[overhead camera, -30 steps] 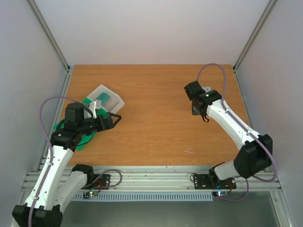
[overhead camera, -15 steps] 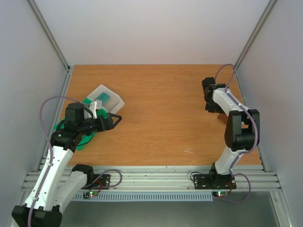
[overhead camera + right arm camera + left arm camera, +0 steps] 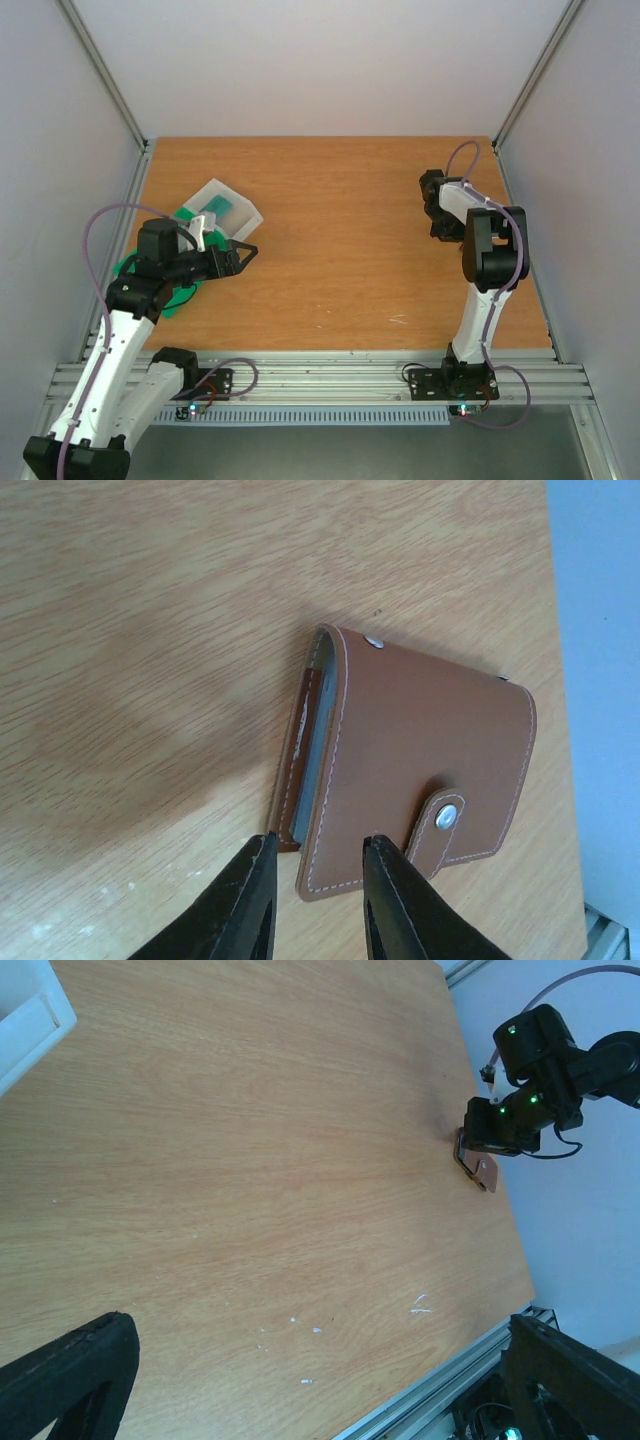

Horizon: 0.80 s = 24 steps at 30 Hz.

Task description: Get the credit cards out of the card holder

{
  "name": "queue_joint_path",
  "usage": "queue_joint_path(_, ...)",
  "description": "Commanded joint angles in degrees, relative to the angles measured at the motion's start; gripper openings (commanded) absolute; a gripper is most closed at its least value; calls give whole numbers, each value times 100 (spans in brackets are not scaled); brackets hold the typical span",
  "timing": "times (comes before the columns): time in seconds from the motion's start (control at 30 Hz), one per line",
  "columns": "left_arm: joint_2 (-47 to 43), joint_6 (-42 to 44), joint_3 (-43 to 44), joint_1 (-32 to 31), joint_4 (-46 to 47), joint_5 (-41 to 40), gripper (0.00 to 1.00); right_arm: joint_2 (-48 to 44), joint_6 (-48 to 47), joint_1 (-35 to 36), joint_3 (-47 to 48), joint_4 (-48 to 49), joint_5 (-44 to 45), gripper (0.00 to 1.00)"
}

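**Right hand [image 3: 318,900] closing on the card holder [image 3: 420,770]**

The right hand has swung over and half closed. Its fingers [image 3: 245,905] straddle the card holder's near corner, but I cannot tell if they grip it. The holder lies snapped shut on the table [image 3: 130,630] – no cards out yet

I saw the card holder [image 3: 415,770] as tan brown with pale stitching round its edges, silver snaps, and a grey-blue lining showing at its 9 o'clock side. The table [image 3: 330,200] was orange wood grain with a few white flecks. The left gripper [image 3: 238,252] and right gripper [image 3: 315,865] were black. The tray [image 3: 123,268] at the table's 9 o'clock was white.
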Motion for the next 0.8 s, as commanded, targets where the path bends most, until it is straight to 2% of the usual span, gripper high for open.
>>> queue_joint_path(0.0,-74,119,10,-17,140,12,99,181,71,-33,166,-17,480,27)
queue_joint_path(0.27,-60,111,-3,-19,152,19,99,487,109,-40,206,-12,532,25)
queue_joint_path(0.77,-86,109,2,-61,158,47,99,499,194,-31,138,-144,831,16)
